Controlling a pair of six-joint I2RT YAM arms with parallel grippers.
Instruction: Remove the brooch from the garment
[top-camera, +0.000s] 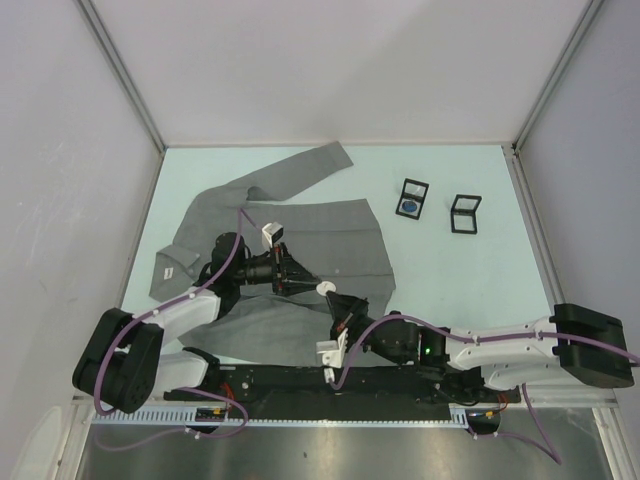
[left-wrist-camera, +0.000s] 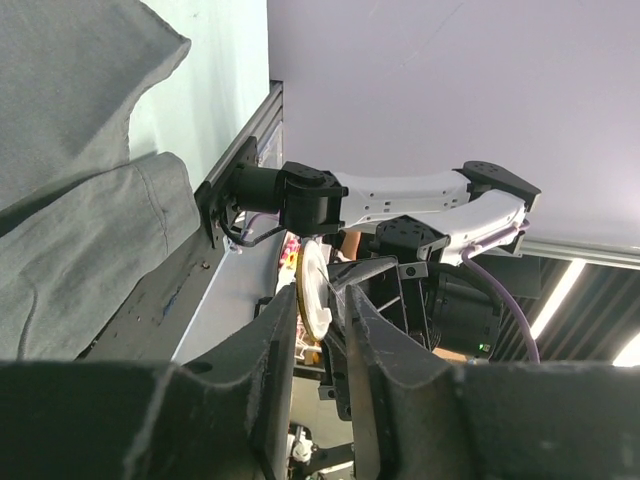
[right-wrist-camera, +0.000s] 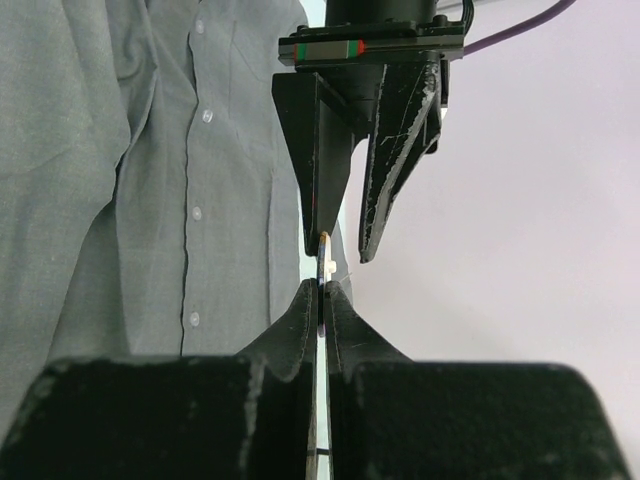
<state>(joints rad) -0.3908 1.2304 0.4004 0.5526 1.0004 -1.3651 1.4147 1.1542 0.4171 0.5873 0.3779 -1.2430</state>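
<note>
No text is legible anywhere; the small white tag (top-camera: 168, 270) on the garment (top-camera: 335, 232) is too tiny to read.

The garment (top-camera: 300, 225) lies spread on the surface (top-camera: 470, 290), towards its left side. Right of it, nearer the far edge, sits a small case (top-camera: 411, 198), with a second case (top-camera: 464, 213) just right of that. Above the garment's near right edge, the left claw (top-camera: 305, 287) and right claw (top-camera: 334, 298) meet tip to tip, with the brooch (top-camera: 324, 288) between them.
</note>
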